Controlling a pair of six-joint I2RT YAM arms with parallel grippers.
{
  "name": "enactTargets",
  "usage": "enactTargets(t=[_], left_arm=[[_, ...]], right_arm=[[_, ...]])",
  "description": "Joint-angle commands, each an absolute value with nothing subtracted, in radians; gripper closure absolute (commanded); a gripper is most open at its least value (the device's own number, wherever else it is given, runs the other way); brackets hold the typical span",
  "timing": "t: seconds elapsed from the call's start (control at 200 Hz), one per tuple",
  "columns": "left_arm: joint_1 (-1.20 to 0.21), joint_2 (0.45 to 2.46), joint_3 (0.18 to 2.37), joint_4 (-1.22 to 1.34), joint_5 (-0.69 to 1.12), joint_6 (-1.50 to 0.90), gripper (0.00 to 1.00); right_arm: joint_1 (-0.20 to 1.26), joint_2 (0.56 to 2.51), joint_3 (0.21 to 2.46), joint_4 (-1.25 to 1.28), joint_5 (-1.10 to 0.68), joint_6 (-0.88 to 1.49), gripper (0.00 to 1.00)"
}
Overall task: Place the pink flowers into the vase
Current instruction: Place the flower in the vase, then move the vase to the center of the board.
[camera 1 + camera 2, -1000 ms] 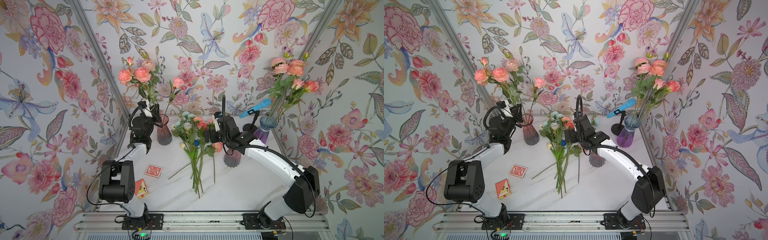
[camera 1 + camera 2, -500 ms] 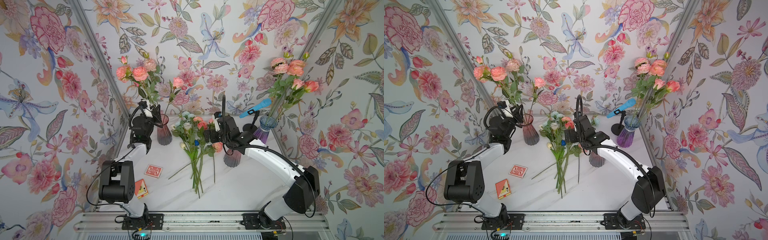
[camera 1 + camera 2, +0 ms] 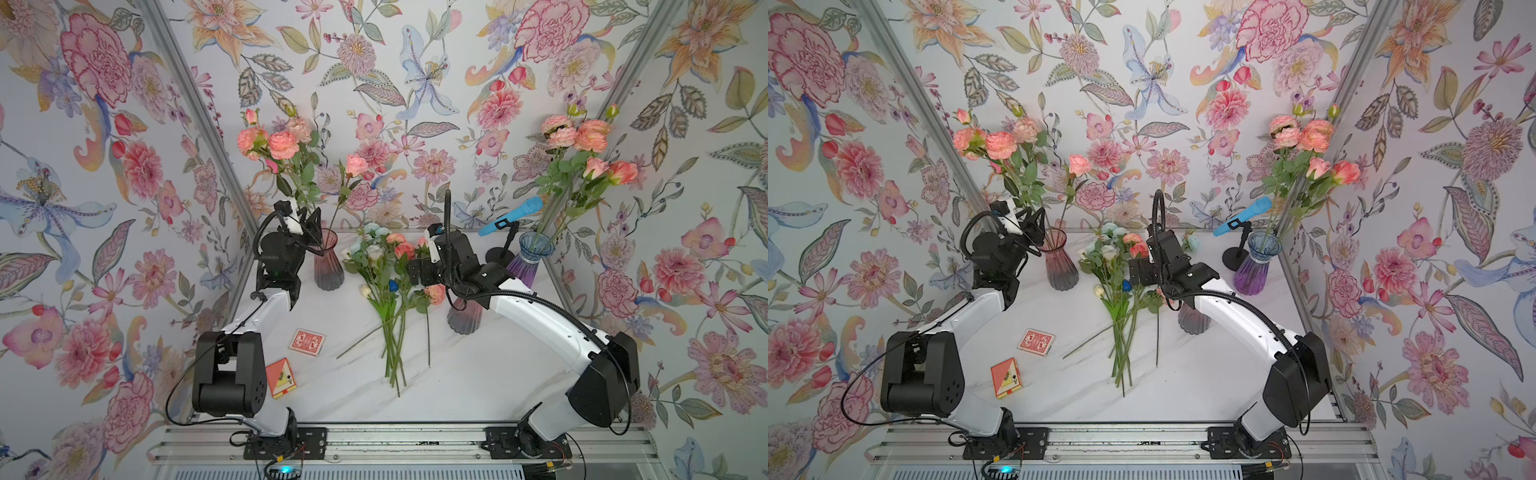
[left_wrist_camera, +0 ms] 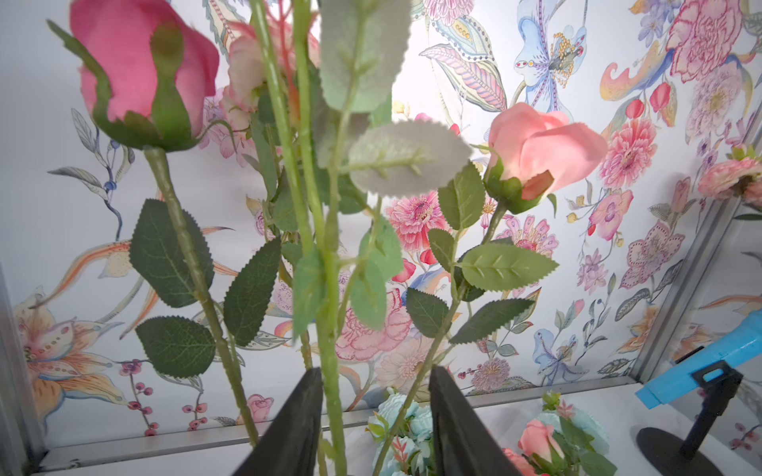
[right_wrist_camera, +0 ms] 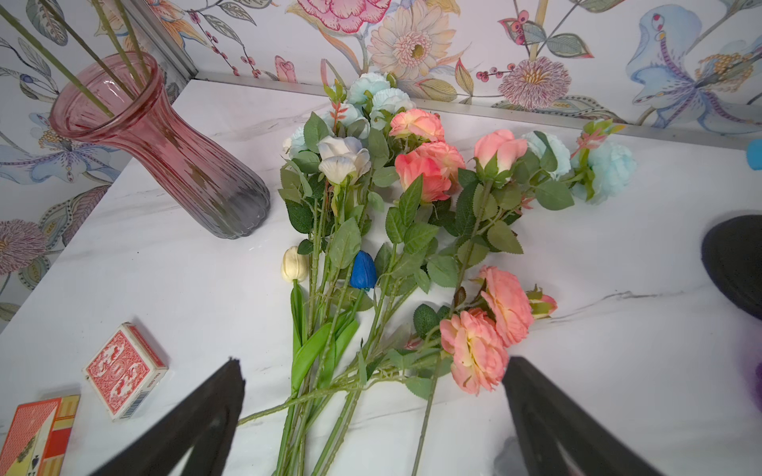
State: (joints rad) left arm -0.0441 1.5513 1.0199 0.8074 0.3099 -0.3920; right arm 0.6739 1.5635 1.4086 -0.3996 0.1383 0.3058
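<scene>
Pink flowers: several stems upright in pink vase at 10 o'clock on table, more in purple vase at 2 o'clock; loose pink stems lying among white and pale blue blooms near 12 o'clock. Left gripper at pink vase mouth, jaws parted, one green stem free between them, clamping nothing. Right gripper above lying bunch, jaws spread wide, empty.
</scene>
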Motion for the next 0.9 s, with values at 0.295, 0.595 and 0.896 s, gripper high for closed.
enactTargets(t=[0.295, 0.595, 0.896], left_arm=[[-0.039, 1.493, 0.979, 0.787, 0.312, -0.379, 0.41], [-0.048, 1.477, 0.966, 0.776, 0.318, -0.371, 0.39], [-0.073, 1.462, 0.963, 0.768, 0.319, -0.358, 0.34]], right_arm=[[0.679, 1.511, 1.418, -0.409, 0.134, 0.296, 0.01], [0.675, 1.493, 1.419, -0.409, 0.145, 0.287, 0.0], [0.654, 1.427, 1.405, -0.409, 0.18, 0.265, 0.01]])
